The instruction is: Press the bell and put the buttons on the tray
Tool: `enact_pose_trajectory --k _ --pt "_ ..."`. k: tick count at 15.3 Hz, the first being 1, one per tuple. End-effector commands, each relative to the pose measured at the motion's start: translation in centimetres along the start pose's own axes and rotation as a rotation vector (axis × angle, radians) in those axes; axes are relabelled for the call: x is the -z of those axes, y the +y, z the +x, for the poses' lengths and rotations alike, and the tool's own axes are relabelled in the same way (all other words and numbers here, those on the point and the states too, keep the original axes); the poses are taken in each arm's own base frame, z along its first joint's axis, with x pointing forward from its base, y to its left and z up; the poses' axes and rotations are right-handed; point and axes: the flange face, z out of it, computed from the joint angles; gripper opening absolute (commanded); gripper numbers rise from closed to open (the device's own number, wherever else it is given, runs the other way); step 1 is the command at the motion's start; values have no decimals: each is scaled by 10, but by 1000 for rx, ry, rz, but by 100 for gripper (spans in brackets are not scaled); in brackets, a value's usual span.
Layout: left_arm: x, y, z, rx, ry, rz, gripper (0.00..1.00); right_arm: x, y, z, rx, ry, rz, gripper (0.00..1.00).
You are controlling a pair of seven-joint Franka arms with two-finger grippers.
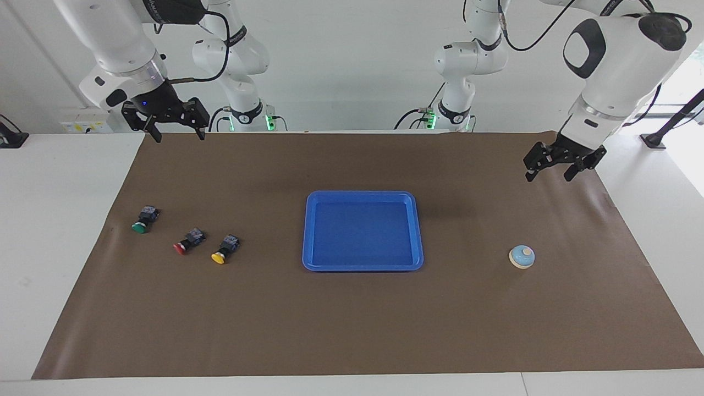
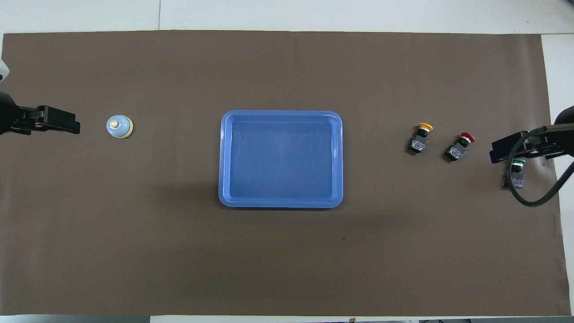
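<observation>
Landmark: tray [image 1: 362, 231], mid-table [image 1: 352, 330], bare. Toward the right arm's end: green button [image 1: 145, 218], red button [image 1: 188, 241], yellow button [image 1: 225, 248]. Right hand [image 1: 174, 133] waits raised, fingers spread; the overhead view shows it partly covering the green button. Bell [image 1: 522, 257] lies toward the left arm's end. Left hand [image 1: 550, 172] is raised, fingers apart; overhead it looks beside the bell.
</observation>
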Motion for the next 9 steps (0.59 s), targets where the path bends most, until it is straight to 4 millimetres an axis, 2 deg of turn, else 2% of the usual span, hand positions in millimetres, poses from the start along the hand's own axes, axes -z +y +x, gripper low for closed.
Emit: enact_pose_trajectory --k 1,2,6,9 --pt "-38 -8 4 -9 9 16 21 0 2 -3 17 -7 18 100" --pt "-56 -10 10 -6 0 14 2 0 2 -3 17 -9 17 100" --pt "-88 -22 29 17 28 12 0 0 2 -3 17 -9 17 100" --pt "-96 -33 42 52 67 7 0 0 2 -3 17 -9 17 100"
